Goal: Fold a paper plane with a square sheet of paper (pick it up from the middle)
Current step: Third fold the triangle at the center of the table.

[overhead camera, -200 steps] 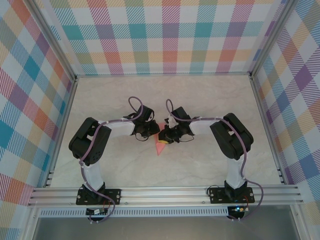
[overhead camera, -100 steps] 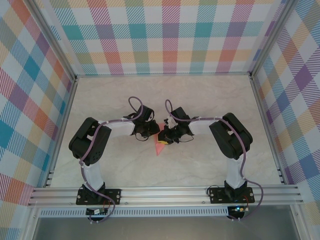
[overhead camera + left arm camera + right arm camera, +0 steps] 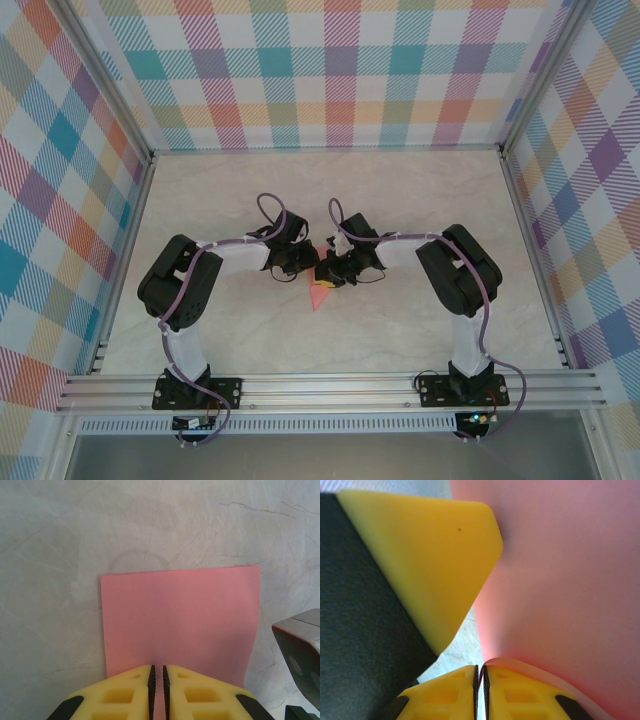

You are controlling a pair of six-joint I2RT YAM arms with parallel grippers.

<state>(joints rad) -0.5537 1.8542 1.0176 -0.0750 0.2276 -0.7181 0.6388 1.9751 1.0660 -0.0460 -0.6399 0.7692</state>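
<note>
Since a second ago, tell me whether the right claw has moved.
Yes, slightly: the right claw has edged left, away from the table's right rail, in the top view.

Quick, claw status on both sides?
Left claw: closed, on the pink paper, in from its edges.
Right claw: closed, apparently on the same paper.

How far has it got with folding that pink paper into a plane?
Partway, at a guess. Done: the pink paper already narrows to a point at its near end in the top view, so some folds look made. In hand: the right end effector pinches an edge; the left end effector is on the paper's face. Remaining: no slim dart with a centre crease yet.
</note>
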